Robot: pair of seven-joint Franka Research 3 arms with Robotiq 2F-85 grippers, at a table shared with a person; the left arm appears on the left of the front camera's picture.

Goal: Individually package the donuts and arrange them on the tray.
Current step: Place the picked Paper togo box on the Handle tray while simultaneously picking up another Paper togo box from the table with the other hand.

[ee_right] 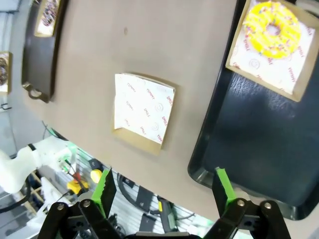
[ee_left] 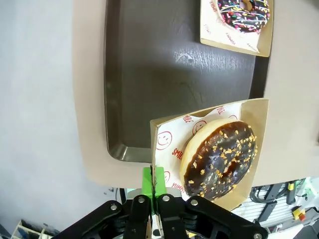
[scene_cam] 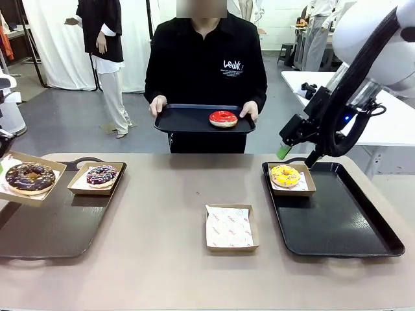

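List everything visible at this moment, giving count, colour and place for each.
donuts: four; chocolate donut in the held box, purple-black donut boxed on the left tray, yellow donut boxed on the right tray, red donut unboxed on the carried tray.
boxes: four, brown card with white printed paper; held box raised at the left tray's edge, empty box mid-table, two more under donuts.
trays: three, black; left tray and right tray on the table, carried tray at the far side.
table: one, tan.
person's hands: two, gripping the carried tray's ends.
left gripper: shut on the held box's edge.
right gripper: open, hovering by the right tray.
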